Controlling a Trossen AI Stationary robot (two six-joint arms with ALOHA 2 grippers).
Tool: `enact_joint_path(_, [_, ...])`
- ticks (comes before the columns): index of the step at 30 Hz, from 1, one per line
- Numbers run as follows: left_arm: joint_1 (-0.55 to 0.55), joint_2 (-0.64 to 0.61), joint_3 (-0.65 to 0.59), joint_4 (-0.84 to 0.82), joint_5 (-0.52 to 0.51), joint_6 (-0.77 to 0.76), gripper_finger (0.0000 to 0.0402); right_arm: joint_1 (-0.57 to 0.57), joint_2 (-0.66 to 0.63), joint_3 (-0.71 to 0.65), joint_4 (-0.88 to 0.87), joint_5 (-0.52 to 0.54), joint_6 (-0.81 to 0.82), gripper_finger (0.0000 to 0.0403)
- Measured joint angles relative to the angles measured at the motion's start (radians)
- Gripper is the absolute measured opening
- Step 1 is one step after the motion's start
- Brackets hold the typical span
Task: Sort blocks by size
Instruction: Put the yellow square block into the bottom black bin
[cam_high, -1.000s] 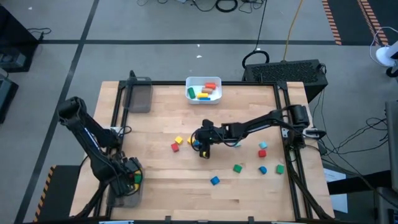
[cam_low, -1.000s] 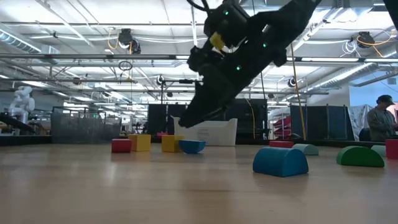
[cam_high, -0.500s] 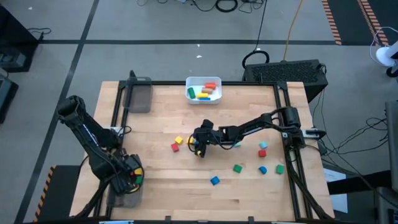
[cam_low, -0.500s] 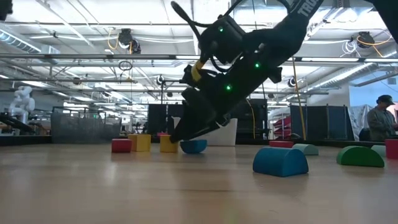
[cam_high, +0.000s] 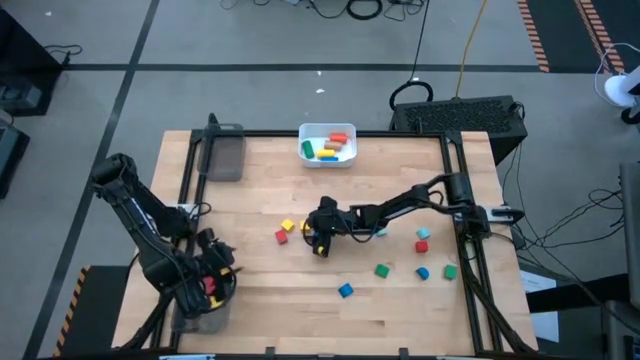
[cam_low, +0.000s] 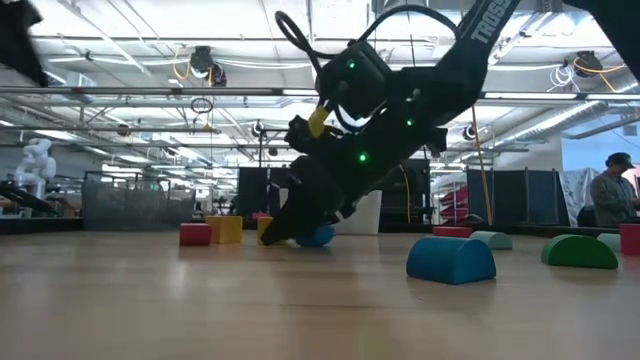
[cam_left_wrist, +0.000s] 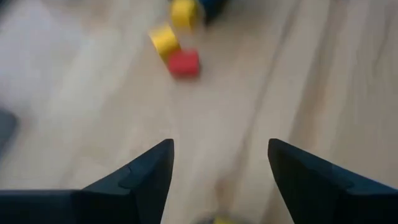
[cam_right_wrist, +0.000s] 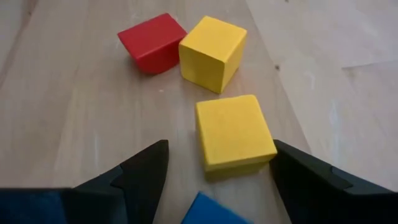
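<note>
My right gripper (cam_right_wrist: 217, 171), jaws spread, straddles the near yellow wooden cube (cam_right_wrist: 234, 131) for pickup; left gripper (cam_left_wrist: 217, 165) rises open

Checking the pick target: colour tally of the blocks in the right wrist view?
yellow cubes: 2
red block: 1
blue block: 1 (only a corner shows)
Total: 4
</note>
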Motion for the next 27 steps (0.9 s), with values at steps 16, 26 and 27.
enact_joint_path(16, [0.133, 0.0, -0.001, 0.074, -0.329, 0.25, 0.0262, 0.0, -0.001, 0.0, 0.0, -0.02, -0.014, 0.0225])
enact_joint_path(26, [0.235, 0.0, -0.001, 0.185, -0.322, 0.457, 0.0262, 0.0, -0.001, 0.0, 0.0, -0.023, -0.014, 0.0185])
enact_joint_path(27, [0.245, 0.0, -0.002, 0.193, -0.318, 0.47, 0.0262, 0.0, -0.002, 0.0, 0.0, -0.022, -0.014, 0.0182])
